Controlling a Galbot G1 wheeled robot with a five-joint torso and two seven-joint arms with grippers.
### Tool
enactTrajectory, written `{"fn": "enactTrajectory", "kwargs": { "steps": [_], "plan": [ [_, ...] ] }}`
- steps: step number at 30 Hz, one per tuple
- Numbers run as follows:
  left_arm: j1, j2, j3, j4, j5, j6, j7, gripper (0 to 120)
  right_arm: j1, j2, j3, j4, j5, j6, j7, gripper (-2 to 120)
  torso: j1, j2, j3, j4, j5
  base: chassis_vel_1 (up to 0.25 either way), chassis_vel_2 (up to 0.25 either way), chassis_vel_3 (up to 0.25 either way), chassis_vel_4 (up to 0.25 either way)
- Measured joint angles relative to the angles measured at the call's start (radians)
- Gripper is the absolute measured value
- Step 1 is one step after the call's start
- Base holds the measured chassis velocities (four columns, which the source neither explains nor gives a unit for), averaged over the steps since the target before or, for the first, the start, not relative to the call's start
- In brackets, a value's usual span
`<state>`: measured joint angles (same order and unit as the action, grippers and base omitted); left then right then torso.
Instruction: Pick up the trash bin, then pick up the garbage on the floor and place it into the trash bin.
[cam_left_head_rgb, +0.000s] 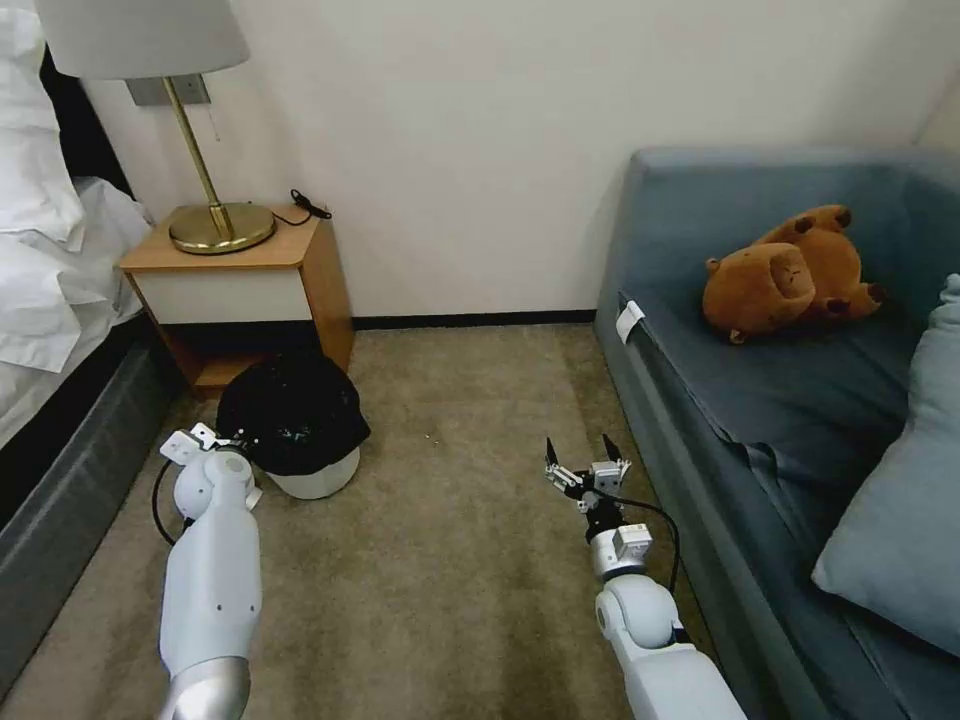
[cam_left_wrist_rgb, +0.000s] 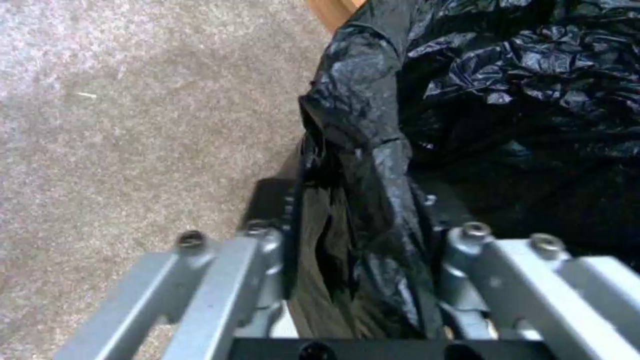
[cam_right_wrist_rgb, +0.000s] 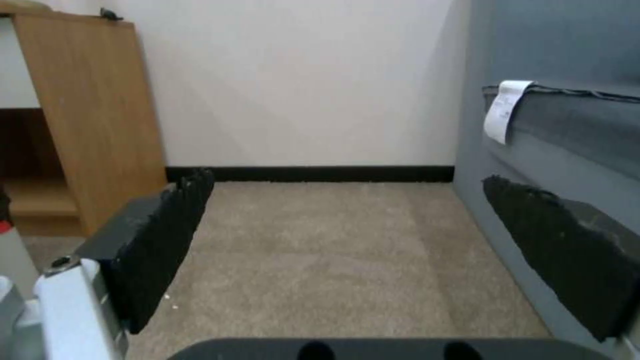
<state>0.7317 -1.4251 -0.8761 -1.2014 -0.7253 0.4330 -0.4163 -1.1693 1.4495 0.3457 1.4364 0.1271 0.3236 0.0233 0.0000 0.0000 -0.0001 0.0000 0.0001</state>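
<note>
The left gripper (cam_left_wrist_rgb: 360, 240) sits right at the near-left rim of the trash bin (cam_left_head_rgb: 318, 478), its two fingers straddling a fold of the black bag (cam_left_wrist_rgb: 373, 165) that drapes over the rim; whether they have closed tight on it I cannot tell. The bin stands upright on the floor (cam_left_head_rgb: 460, 560) just in front of the nightstand (cam_left_head_rgb: 250, 290), beside the bed, with open carpet on its sofa side. The right gripper (cam_left_head_rgb: 588, 462) hangs wide open and empty near the sofa (cam_left_head_rgb: 700, 420), well apart from the bin.
</note>
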Motion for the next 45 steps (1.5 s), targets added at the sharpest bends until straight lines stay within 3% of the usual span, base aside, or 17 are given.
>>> {"fn": "enactTrajectory", "kwargs": {
  "steps": [2,9,14,18,24,26,30,32,38,41,45],
  "plan": [
    [0.002,0.002,-0.002,-0.006,-0.002,0.0,0.0,53,-0.004,-0.001,0.0,-0.001,0.0,0.002,-0.004,100,0.0,0.0,0.0,0.0,0.0,0.0,0.0,0.0,0.0],
    [0.008,0.007,-0.005,-0.033,-0.002,0.004,0.0,74,-0.009,-0.001,0.0,-0.004,-0.002,0.007,-0.01,100,0.0,0.0,0.0,0.0,-0.0001,0.0,0.0,0.0,0.0],
    [0.019,0.007,0.0,-0.077,-0.001,0.005,0.003,97,-0.018,0.001,-0.002,-0.007,-0.005,0.011,-0.018,100,0.0,0.0,0.0,0.0,-0.0001,0.0,0.0,0.0,0.0],
    [0.029,0.007,0.004,-0.115,0.008,0.009,0.007,100,-0.025,0.0,-0.003,-0.008,-0.007,0.014,-0.021,100,0.0,0.0,0.0,0.0,-0.0001,0.0,0.0,0.0,0.0],
    [0.084,-0.001,0.024,-0.237,0.098,0.001,0.069,100,-0.038,-0.005,-0.006,-0.021,-0.012,0.036,-0.021,100,0.0,0.0,0.0,0.0,0.0,0.0,0.0,0.0,0.0],
    [0.127,-0.013,0.032,-0.306,0.186,-0.028,0.136,100,-0.038,-0.006,0.0,-0.026,-0.01,0.047,-0.021,100,0.0,0.0,0.0,0.0001,-0.0001,0.0,0.0,0.0,0.0],
    [0.167,-0.024,0.041,-0.365,0.235,-0.048,0.195,100,-0.035,-0.007,0.007,-0.025,-0.004,0.048,-0.021,100,0.0,0.0,0.0,0.0,0.0001,0.0,0.0,0.0,0.0],
    [0.219,-0.035,0.063,-0.429,0.311,-0.08,0.267,100,-0.026,-0.008,0.018,-0.018,-0.004,0.049,-0.019,100,0.0,0.0,0.0,0.0,0.0,0.0,0.0,0.0,0.0],
    [0.277,-0.024,0.11,-0.469,0.388,-0.135,0.304,100,-0.019,-0.008,0.027,-0.008,-0.003,0.048,-0.012,100,0.0,0.0,0.0,0.0,-0.0002,0.0,0.0,0.0,0.0],
    [0.342,0.001,0.14,-0.511,0.436,-0.2,0.366,100,-0.006,-0.009,0.04,-0.001,-0.001,0.048,-0.009,100,0.0,0.0,0.0,0.0001,0.0,0.0,0.0,0.0,0.0],
    [0.382,0.011,0.169,-0.533,0.449,-0.227,0.394,100,0.004,-0.004,0.04,-0.001,0.001,0.054,0.009,100,0.0,0.0,0.0,0.0,0.0,0.0,0.0,0.0,0.0]
  ]
}}
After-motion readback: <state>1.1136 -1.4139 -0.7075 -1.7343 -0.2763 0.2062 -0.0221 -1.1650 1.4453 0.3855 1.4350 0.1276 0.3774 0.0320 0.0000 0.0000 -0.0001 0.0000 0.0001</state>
